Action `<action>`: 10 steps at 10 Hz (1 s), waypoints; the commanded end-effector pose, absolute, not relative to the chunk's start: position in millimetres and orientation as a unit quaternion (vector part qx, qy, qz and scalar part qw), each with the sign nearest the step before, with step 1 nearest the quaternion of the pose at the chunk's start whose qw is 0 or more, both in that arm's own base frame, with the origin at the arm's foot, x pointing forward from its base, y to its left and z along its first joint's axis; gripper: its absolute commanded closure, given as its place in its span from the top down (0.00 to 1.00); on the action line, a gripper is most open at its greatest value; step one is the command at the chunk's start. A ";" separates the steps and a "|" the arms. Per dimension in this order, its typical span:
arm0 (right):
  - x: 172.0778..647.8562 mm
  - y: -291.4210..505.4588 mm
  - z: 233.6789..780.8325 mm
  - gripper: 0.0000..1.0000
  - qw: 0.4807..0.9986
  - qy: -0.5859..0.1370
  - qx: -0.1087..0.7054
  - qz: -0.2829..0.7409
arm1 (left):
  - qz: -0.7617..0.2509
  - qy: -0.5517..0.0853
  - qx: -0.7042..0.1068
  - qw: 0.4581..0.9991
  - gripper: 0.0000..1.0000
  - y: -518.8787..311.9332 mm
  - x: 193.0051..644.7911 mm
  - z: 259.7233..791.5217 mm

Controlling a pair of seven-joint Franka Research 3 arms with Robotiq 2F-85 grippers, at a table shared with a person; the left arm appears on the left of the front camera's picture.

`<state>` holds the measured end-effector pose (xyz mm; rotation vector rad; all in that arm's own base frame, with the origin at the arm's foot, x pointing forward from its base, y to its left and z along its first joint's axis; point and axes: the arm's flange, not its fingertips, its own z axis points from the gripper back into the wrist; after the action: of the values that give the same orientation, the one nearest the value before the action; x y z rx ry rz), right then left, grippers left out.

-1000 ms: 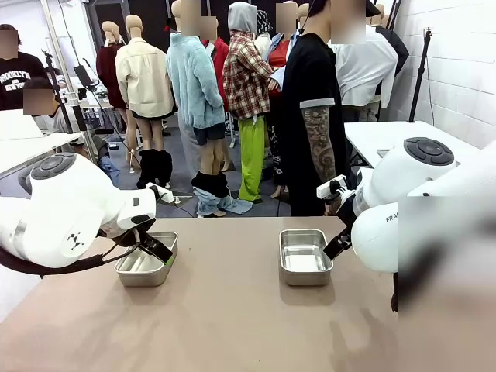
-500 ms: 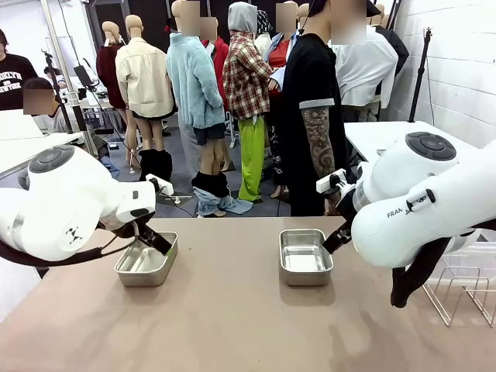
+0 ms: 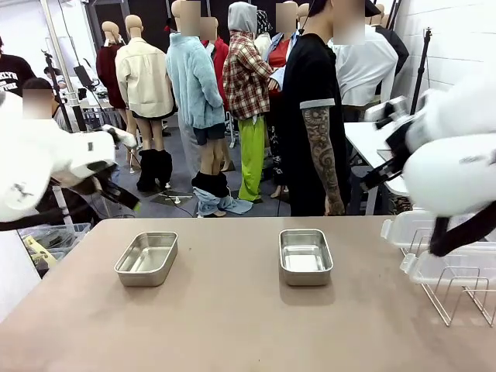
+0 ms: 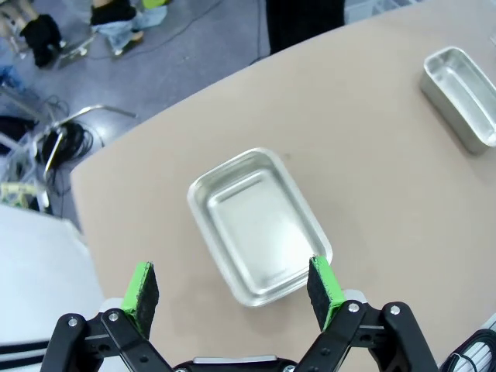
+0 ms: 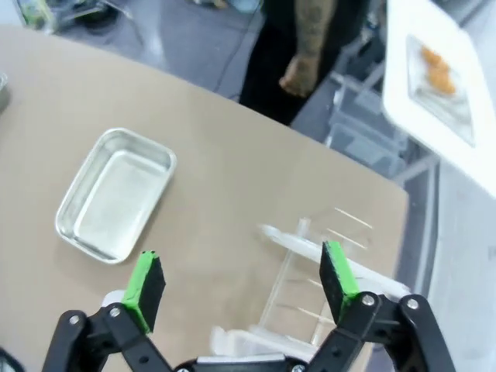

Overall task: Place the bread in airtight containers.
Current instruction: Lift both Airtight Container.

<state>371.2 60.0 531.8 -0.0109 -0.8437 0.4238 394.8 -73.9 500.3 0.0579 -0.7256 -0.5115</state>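
Counter (image 3: 232, 325): plain matte tan top. Room: grey floor (image 4: 194, 39) with loose cables, white block wall (image 3: 457, 54) on the robot's right, people standing about beyond the far edge. Landmark: right container (image 3: 305, 256), steel, open side up with its bare bottom showing, mid-counter toward the far edge. Its long axis runs near-to-far and points at the person (image 3: 310, 116) in black, who stands just beyond it, off the counter. Left container (image 3: 147, 258): same row, well apart to the robot's left of the landmark, open side up, long axis roughly parallel to it. Wire rack (image 3: 465, 298): right of the landmark at the counter's right edge, with clear lids (image 3: 422, 267) resting on it. White side table (image 5: 465, 155): beyond and right of the landmark, off the counter. A flat tray (image 5: 449, 108) on it carries golden-brown lumps, apparently the bread (image 5: 434, 66), too small and blurred to tell axis or heading. Left hand (image 4: 232, 285): raised well left of the landmark, looking down on the left container, fingers spread wide with nothing between them. Right hand (image 5: 241, 275): raised right of the landmark on the rack side, fingers spread wide, holding nothing.
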 end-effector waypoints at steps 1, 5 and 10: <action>318.0 -20.1 529.7 1.00 0.900 -0.411 0.031 0.140 | -0.214 -0.320 0.035 0.922 1.00 -28.2 396.7 510.5; 293.6 -131.5 510.5 1.00 0.940 -0.339 0.029 -0.027 | -0.130 -0.305 0.021 0.943 1.00 18.3 419.7 506.1; 302.6 -160.4 532.1 1.00 0.936 -0.350 0.040 -0.019 | -0.140 -0.303 0.023 0.942 1.00 22.2 417.3 503.6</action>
<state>301.7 -163.4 529.0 0.0726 -0.6967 -0.0569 416.6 15.4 503.8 0.0485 -0.6180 -0.2875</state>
